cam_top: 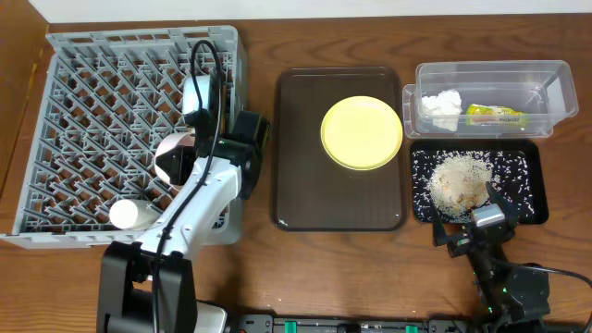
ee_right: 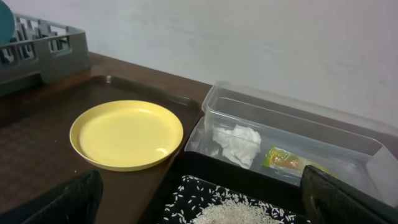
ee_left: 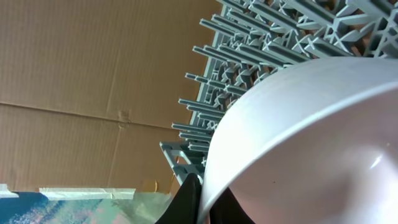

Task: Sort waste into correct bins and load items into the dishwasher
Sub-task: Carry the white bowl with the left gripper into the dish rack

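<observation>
Tissue (cam_top: 442,104) and wrapper (cam_top: 495,115) sit in clear tub (cam_top: 490,65), rice (cam_top: 458,180) in black tray (cam_top: 534,211), well right of dish rack (cam_top: 92,92); left gripper (ee_left: 206,202) clamps white-pink bowl (ee_left: 298,143) rim over rack, right gripper (cam_top: 474,225) gapes empty, yellow plate (cam_top: 362,132) just right of rack awaits loading.

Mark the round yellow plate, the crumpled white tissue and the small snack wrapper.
Round yellow plate (cam_top: 362,132), overhead view, centre of its face.
Crumpled white tissue (cam_top: 442,103), overhead view, middle of the wad.
Green-yellow snack wrapper (cam_top: 497,115), overhead view, its middle.
</observation>
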Available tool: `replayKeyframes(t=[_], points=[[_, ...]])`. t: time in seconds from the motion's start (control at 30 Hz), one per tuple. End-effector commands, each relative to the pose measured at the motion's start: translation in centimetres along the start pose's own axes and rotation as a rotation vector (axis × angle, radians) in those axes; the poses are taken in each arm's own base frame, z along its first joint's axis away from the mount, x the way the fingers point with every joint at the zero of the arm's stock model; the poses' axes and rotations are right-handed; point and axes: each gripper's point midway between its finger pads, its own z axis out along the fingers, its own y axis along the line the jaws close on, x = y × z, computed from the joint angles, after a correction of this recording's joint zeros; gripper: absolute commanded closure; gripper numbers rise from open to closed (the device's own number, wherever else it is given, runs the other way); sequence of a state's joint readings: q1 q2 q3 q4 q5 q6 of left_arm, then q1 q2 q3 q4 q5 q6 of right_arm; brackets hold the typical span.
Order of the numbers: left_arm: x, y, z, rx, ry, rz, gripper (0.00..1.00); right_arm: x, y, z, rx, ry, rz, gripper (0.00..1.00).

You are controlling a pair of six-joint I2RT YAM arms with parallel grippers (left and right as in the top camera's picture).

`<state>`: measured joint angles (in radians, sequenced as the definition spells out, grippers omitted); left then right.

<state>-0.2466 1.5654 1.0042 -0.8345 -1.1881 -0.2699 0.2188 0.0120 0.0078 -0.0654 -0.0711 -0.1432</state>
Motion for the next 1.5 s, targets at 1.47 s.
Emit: replayKeyframes(t=[1.47], points=[[7.2,-3.0,-2.6,0.272,0.313,0.016,0.68,0.0,0.2,0.0,-0.009,-0.003,-0.012,0.01]])
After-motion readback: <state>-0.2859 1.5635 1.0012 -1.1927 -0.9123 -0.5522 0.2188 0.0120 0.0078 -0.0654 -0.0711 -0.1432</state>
